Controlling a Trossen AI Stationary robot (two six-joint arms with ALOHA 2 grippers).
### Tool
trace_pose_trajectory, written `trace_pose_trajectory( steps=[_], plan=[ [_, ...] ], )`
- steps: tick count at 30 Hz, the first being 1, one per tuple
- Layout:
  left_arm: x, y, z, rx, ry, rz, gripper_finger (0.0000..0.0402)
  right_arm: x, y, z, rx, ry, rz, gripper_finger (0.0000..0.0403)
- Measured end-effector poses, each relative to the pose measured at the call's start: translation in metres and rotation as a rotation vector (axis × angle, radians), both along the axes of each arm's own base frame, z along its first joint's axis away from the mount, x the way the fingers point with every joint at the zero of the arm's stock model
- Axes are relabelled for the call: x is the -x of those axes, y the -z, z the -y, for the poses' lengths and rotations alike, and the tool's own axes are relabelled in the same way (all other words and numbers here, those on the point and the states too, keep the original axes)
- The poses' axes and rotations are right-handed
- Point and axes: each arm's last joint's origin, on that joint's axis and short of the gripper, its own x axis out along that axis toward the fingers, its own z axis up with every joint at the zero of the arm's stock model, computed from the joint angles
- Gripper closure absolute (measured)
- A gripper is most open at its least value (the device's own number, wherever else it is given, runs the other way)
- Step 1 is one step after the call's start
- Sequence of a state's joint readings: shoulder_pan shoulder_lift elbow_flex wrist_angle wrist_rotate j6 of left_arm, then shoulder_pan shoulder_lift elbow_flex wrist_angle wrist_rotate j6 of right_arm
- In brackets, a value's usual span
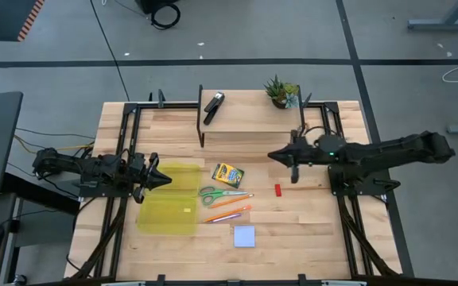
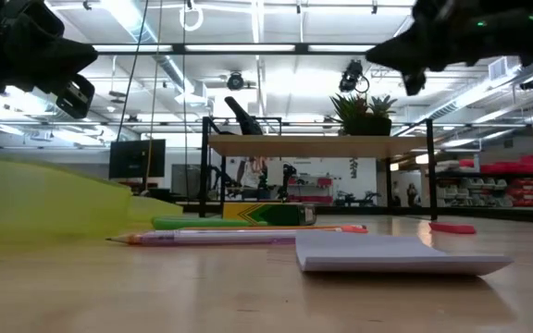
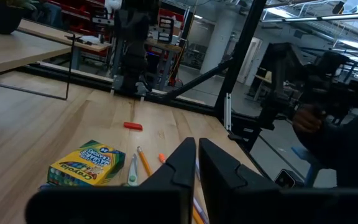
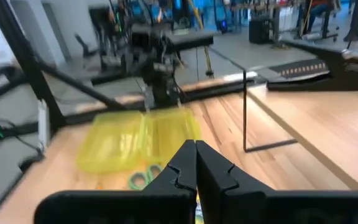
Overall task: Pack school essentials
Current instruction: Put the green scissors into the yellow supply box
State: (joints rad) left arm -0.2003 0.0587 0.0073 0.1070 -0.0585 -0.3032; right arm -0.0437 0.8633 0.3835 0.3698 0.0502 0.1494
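Note:
The crayon box, green-handled scissors, orange pencils, red block and pale blue note pad lie flat on the table's middle. To their left an open yellow case lies spread on the table. My left gripper hovers shut above the case's far half, pointing right. My right gripper hovers shut in the air, beyond the red block, pointing left. The left wrist view shows the crayon box and red block. The right wrist view shows the case.
A low wooden shelf on black legs stands at the table's far side. It carries a black stapler and a small potted plant. Bare wood lies to the right of the note pad and along the near edge.

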Motion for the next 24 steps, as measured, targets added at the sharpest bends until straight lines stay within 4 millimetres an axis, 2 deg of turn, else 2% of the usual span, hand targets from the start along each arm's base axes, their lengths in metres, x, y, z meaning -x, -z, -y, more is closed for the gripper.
trace_pose_trajectory(
  steps=[7,10,13,16,24],
  plan=[
    [0.000,-0.003,0.000,0.061,-0.009,0.026,0.0366,-0.036,-0.005,0.002,0.080,-0.013,-0.091,0.0395],
    [0.001,-0.010,-0.002,-0.008,-0.066,0.107,0.0369,-0.044,-0.010,0.002,0.118,-0.019,-0.102,0.0395],
    [0.001,-0.013,-0.003,-0.192,-0.134,0.147,0.0374,-0.048,-0.014,0.002,0.128,-0.021,-0.110,0.0395],
    [0.001,-0.012,-0.003,-0.296,-0.146,0.153,0.0376,-0.048,-0.013,0.002,0.124,-0.026,-0.147,0.0395],
    [0.002,-0.018,-0.004,-0.281,-0.155,0.209,0.0366,-0.053,0.001,0.000,0.054,-0.031,-0.226,0.0395]
  ],
)
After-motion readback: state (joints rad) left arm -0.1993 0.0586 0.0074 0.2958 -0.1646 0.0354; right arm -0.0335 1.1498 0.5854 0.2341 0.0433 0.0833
